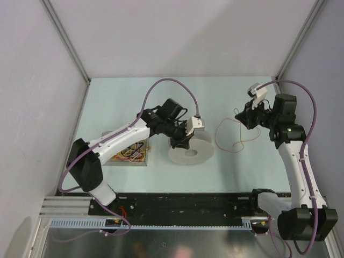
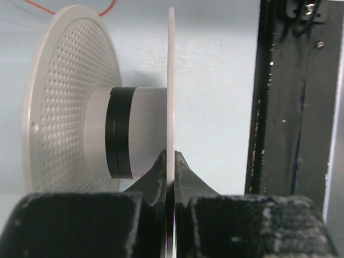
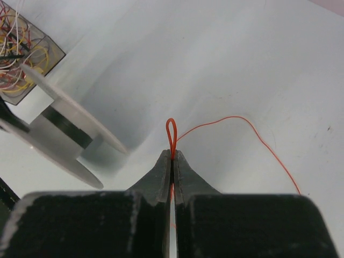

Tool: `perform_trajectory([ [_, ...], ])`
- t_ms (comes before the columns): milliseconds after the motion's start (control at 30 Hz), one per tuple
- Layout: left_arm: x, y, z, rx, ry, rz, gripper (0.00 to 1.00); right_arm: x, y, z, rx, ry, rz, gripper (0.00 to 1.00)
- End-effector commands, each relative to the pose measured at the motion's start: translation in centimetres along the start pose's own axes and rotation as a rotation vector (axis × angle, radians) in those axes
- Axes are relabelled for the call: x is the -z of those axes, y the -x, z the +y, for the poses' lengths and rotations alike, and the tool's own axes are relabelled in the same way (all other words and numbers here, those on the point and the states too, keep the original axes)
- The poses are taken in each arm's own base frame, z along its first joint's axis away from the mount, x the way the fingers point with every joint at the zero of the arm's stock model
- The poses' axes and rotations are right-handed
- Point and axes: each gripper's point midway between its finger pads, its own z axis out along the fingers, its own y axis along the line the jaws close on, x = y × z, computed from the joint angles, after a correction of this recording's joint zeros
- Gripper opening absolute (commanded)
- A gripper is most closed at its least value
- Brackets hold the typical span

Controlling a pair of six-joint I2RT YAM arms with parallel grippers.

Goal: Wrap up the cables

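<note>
My left gripper (image 1: 180, 141) (image 2: 172, 156) is shut on the rim of one flange of the white perforated spool (image 1: 191, 149) (image 2: 70, 102), which has a black band round its hub. My right gripper (image 1: 248, 117) (image 3: 172, 156) is shut on a thin orange-red cable (image 3: 171, 131), folded into a small loop above the tips. The rest of that cable (image 1: 228, 137) trails in a loose loop on the table between spool and right gripper. More cables, yellow, red and white, lie tangled in a clear box (image 1: 133, 152) (image 3: 19, 48) left of the spool.
A black rail (image 1: 183, 207) with a slotted strip runs along the near table edge; it also shows in the left wrist view (image 2: 293, 107). White walls with metal posts close off the back and sides. Purple hoses arch over both arms.
</note>
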Motion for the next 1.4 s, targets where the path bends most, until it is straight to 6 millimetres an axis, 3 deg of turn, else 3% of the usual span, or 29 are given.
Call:
perform_trajectory([
  [0, 0.9, -1.2, 1.4, -0.08, 0.118, 0.065, 0.0, 1.4, 1.1, 1.2, 0.079, -0.014, -0.008, 0.0],
  [133, 0.6, -1.2, 0.9, -0.101, 0.125, 0.08, 0.06, 1.9, 0.4, 3.7, 0.171, 0.055, 0.022, 0.0],
  [167, 0.7, -0.9, 0.8, -0.104, 0.128, 0.075, 0.13, 2.1, 0.2, 4.4, 0.204, 0.075, 0.026, 0.0],
  [267, 1.7, 0.4, 0.5, -0.112, 0.144, 0.047, 0.46, 2.6, 0.0, 6.2, 0.292, 0.137, 0.027, 0.0],
  [367, 3.9, 2.8, -0.3, -0.143, 0.16, -0.006, 0.75, 2.6, 0.2, 7.6, 0.323, 0.18, 0.034, 0.0],
  [467, 6.9, 5.2, -1.4, -0.188, 0.177, -0.082, 0.95, 2.8, 0.4, 8.6, 0.368, 0.202, 0.034, 0.0],
  [667, 13.9, 8.8, -2.5, -0.153, 0.231, -0.281, 0.99, 3.0, 0.9, 9.9, 0.529, 0.251, 0.046, 0.0],
  [833, 16.7, 8.9, -1.6, -0.093, 0.241, -0.382, 0.99, 2.1, 1.1, 11.3, 0.587, 0.29, 0.077, 0.0],
  [1100, 17.4, 8.7, -0.3, -0.277, 0.261, -0.403, 0.99, -0.3, 0.1, 13.2, 0.687, 0.333, 0.151, 0.0],
  [1367, 15.4, 8.6, 1.8, -0.348, 0.204, -0.43, 0.99, -2.6, -1.2, 13.1, 0.702, 0.338, 0.173, 0.0],
])
